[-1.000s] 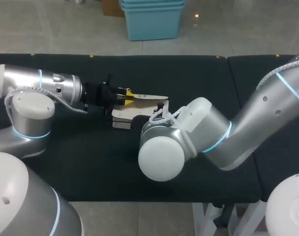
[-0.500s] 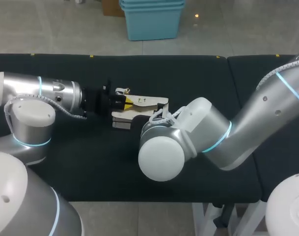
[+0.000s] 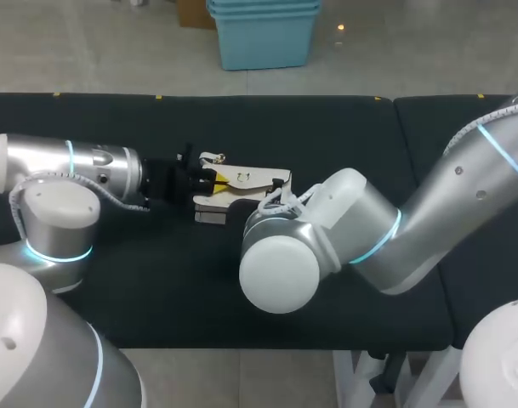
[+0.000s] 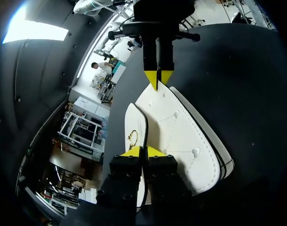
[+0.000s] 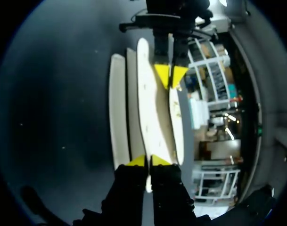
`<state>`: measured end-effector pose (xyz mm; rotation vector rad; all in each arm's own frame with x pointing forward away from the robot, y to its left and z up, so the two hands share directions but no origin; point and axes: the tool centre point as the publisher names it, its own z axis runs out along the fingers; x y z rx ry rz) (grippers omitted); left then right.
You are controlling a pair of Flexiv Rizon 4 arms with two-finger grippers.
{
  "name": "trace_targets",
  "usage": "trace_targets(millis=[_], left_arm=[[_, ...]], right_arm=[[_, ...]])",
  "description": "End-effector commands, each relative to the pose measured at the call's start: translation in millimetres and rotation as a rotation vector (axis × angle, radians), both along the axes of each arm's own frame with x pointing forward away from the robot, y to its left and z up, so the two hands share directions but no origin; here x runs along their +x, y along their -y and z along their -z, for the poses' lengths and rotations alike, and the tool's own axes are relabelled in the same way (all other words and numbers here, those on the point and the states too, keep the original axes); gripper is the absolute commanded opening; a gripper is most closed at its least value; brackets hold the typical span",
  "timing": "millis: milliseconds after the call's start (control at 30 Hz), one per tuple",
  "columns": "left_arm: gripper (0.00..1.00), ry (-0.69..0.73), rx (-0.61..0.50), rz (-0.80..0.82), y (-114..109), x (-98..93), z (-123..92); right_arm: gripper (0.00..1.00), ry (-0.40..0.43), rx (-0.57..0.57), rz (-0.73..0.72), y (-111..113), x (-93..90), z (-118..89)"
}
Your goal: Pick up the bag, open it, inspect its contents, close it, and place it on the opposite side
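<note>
A white bag with a small gold clasp lies on the black table between my two arms. At the bag's left end, my left gripper is shut on the thin edge of its flap. In the left wrist view that gripper pinches the white flap, with my right gripper at the far end. In the right wrist view my right gripper is shut on the edge of the bag's body, facing the left gripper. In the head view my right wrist hides the right gripper.
My right arm's bulky elbow hangs over the table's middle front. A seam splits the black table at the right. Bare cloth lies at the far left, the front and the right.
My left gripper has closed on the flap's edge and shifted slightly toward the front. The flap, raised before, now lies lower. The right arm has kept still.
</note>
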<state>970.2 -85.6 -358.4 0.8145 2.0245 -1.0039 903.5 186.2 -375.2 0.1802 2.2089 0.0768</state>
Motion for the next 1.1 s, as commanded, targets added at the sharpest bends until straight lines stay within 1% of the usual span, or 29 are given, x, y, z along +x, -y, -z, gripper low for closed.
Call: trace_targets(millis=[33, 300, 467, 567, 667, 867, 1000, 1100], left_arm=[[0.00, 0.003, 0.012, -0.003, 6, 4.2, 8], [0.00, 0.003, 0.012, 0.022, 16, 3.8, 8], [0.00, 0.000, 0.015, 0.016, 9, 4.9, 7], [0.00, -0.043, 0.003, -0.004, 5, 7.5, 7], [0.00, -0.082, -0.020, 0.000, 10, 4.3, 5], [0.00, -0.090, -0.014, 0.018, 23, -2.6, 3], [0.00, -0.107, -0.017, 0.012, 24, -3.1, 5], [0.00, -0.094, -0.009, 0.001, 22, -1.2, 9]], right_arm=[[0.00, 0.004, -0.001, 0.004, -1, -0.7, 4], [0.00, 0.004, -0.001, 0.004, -1, -0.7, 4], [0.00, 0.004, -0.001, 0.004, -1, -0.7, 4], [0.00, 0.004, -0.001, 0.004, -1, -0.7, 4], [0.00, 0.004, -0.001, 0.004, -1, -0.7, 4], [0.00, 0.004, -0.001, 0.004, -1, -0.7, 4], [0.00, 0.004, -0.001, 0.004, -1, -0.7, 4], [0.00, 0.004, -0.001, 0.004, -1, -0.7, 4]])
